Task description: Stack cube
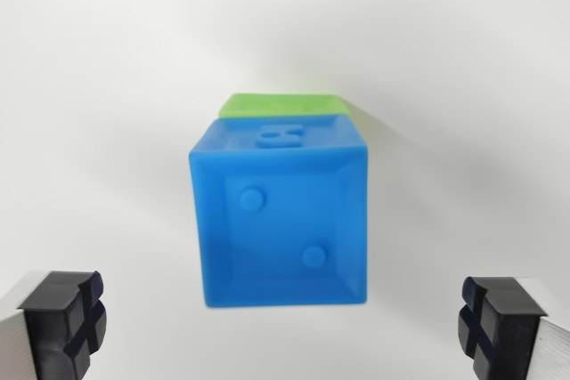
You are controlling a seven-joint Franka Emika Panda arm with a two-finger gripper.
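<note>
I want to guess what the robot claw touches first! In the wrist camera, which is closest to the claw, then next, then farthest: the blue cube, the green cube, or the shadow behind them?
Gripper, open, at the picture's bottom.
1. Blue cube: centre, nearest.
2. Green cube: behind the blue one, mostly hidden.
3. Shadow: on the white surface, up and right, farthest.
</note>
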